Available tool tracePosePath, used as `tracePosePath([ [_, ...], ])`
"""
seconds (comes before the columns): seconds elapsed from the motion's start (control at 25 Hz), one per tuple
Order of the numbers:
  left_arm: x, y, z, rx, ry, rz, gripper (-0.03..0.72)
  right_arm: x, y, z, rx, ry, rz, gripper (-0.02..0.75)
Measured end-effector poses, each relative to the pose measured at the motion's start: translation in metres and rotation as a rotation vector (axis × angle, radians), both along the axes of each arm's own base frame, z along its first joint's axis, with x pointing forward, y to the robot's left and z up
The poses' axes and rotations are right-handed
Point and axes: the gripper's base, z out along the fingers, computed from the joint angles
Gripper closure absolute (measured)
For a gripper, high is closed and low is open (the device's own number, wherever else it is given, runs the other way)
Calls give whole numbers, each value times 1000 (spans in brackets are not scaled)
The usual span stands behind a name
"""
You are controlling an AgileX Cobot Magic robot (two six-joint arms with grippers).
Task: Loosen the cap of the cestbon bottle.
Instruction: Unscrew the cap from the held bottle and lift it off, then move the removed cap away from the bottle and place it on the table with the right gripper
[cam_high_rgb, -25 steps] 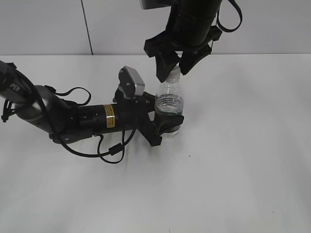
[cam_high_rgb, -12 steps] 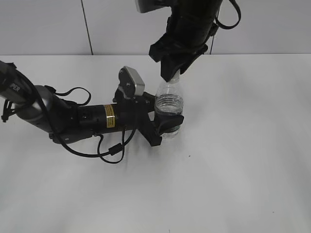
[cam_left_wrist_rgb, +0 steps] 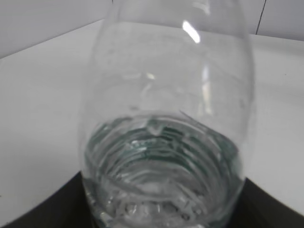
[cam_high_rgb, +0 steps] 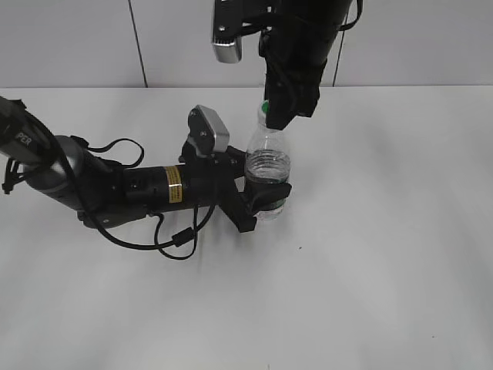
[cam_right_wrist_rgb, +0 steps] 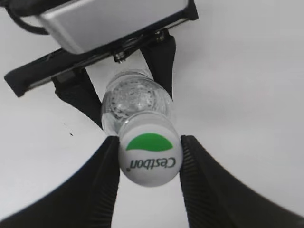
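Note:
The cestbon bottle (cam_high_rgb: 268, 158) stands upright on the white table, clear and ribbed, with a dark green band low on its body. My left gripper (cam_high_rgb: 266, 202) is shut on its lower body from the left. In the left wrist view the bottle (cam_left_wrist_rgb: 166, 118) fills the frame, with the dark jaws (cam_left_wrist_rgb: 161, 211) at its sides. My right gripper (cam_high_rgb: 283, 108) comes down from above and is shut on the cap (cam_high_rgb: 264, 106). In the right wrist view the cap (cam_right_wrist_rgb: 149, 154), white with a green top half, sits pinched between both ribbed fingers (cam_right_wrist_rgb: 149, 142).
The left arm (cam_high_rgb: 115, 189) lies low across the table's left side, with a loose black cable (cam_high_rgb: 173, 239) in front of it. A grey wall (cam_high_rgb: 431, 46) runs behind the table's back edge. The left gripper's silver camera housing (cam_right_wrist_rgb: 109, 19) shows to the left of the bottle.
My right gripper has closed down onto the cap and turned about the bottle's axis. Its fingers were spread side by side and now show edge-on. The bottle and left arm have stayed still.

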Motion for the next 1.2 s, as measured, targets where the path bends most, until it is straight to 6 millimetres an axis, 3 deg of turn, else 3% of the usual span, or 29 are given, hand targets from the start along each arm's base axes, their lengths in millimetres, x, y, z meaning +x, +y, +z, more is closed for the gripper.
tracePosePath([
  [0.32, 0, 0, 0, -3, 4, 4, 276, 2, 1, 5, -16, -49, 134, 437],
  [0.76, 1, 0, 0, -2, 5, 8, 276, -6, 5, 39, 112, -75, 99, 439],
  [0.96, 1, 0, 0, -2, 5, 8, 276, -9, -3, 54, 113, -87, -47, 440],
  [1.2, 1, 0, 0, -2, 4, 8, 276, -2, -17, 57, 111, -62, -390, 441],
])
